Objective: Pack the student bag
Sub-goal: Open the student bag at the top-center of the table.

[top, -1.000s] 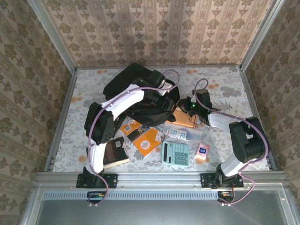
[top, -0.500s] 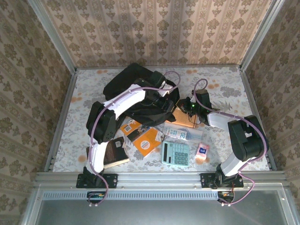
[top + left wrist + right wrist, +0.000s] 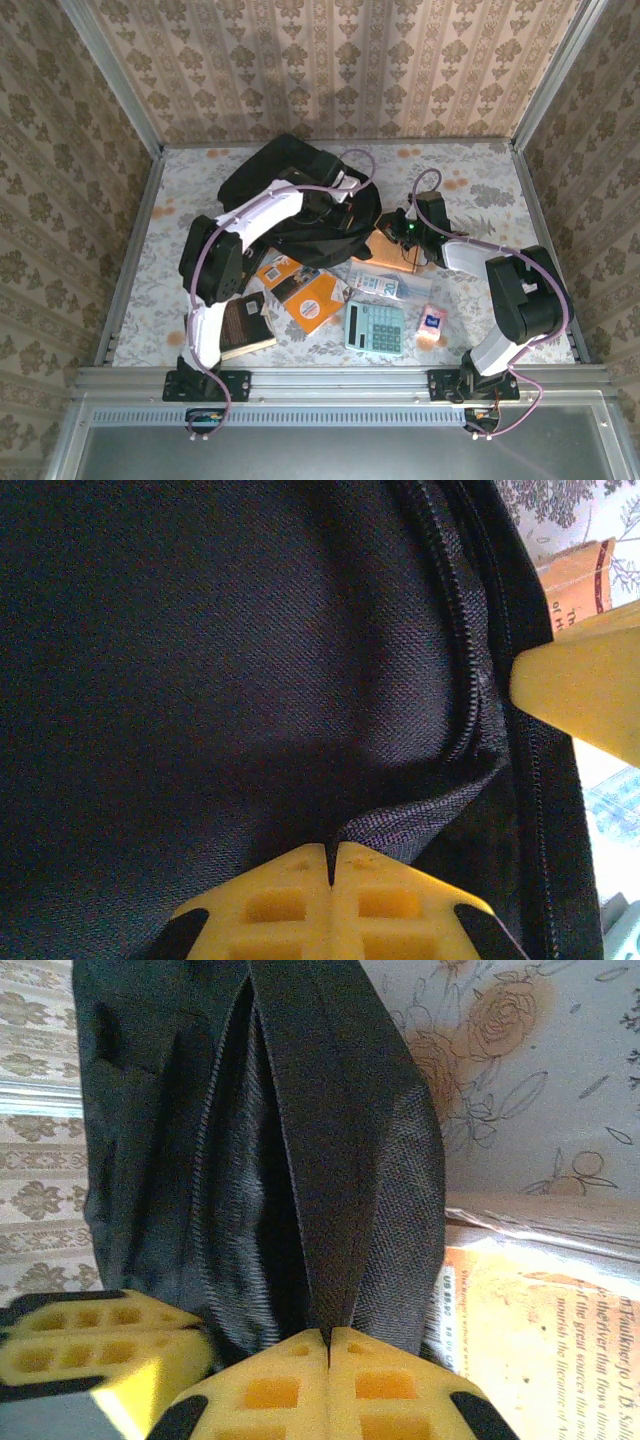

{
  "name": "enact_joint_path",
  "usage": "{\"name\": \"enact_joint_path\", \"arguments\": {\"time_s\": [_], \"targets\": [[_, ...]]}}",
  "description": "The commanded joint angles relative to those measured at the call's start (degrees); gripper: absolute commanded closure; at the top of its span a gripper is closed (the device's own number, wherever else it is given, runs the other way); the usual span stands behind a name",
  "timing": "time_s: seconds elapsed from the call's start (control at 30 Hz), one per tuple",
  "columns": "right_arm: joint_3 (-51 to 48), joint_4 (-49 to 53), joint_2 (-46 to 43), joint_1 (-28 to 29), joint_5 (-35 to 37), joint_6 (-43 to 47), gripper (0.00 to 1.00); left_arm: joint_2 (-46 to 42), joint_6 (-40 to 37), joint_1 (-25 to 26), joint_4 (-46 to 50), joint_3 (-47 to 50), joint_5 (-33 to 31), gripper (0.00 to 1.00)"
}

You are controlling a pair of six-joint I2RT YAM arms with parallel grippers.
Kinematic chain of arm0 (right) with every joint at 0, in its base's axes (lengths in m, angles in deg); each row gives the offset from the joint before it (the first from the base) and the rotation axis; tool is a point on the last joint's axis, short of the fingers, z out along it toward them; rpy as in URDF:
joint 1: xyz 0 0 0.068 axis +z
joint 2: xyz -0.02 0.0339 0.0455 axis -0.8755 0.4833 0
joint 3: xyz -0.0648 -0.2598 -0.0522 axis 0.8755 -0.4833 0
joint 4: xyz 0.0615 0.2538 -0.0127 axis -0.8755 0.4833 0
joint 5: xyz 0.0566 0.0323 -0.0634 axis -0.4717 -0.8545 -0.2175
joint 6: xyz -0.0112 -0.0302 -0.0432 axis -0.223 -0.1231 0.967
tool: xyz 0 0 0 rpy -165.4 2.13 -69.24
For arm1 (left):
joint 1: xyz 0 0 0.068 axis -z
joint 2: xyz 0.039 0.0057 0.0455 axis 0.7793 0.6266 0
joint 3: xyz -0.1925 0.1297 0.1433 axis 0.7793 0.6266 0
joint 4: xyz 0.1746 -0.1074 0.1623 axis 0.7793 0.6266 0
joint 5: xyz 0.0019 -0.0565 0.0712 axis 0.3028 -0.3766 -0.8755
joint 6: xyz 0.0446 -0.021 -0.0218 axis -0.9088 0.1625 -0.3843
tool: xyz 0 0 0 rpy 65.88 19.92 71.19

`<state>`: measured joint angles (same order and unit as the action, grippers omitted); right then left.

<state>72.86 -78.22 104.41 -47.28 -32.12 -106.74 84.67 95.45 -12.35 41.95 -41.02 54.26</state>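
The left fingers and right fingers are each pinched shut on a thin fold of the student bag, lying mid-surface toward the back, so pulling apart could slip the fabric free.

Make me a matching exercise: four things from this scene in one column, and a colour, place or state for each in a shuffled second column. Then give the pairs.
1. student bag
2. calculator
3. black book
4. left gripper

A. teal, keys facing up
B. shut on a fold of the bag's fabric
C. biggest thing, far middle
D. lying flat at the near left

Pairs: 1-C, 2-A, 3-D, 4-B
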Motion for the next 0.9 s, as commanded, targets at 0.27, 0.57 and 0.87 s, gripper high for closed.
{"name": "enact_joint_path", "arguments": {"time_s": [0.27,0.57,0.87], "targets": [[3.3,8.4,-3.5,0.0,3.2,5.8,1.0,-13.0,2.1,-1.4,-2.8,2.7,-3.9,1.0],[12.3,22.2,-11.5,1.4,9.3,13.5,0.85,-16.8,3.8,-1.8,-4.2,4.5,-2.7,1.0],[17.6,16.5,-0.2,4.0,-0.2,3.7,1.0,-19.9,7.2,-3.5,-6.5,8.5,0.4,1.0]]}}
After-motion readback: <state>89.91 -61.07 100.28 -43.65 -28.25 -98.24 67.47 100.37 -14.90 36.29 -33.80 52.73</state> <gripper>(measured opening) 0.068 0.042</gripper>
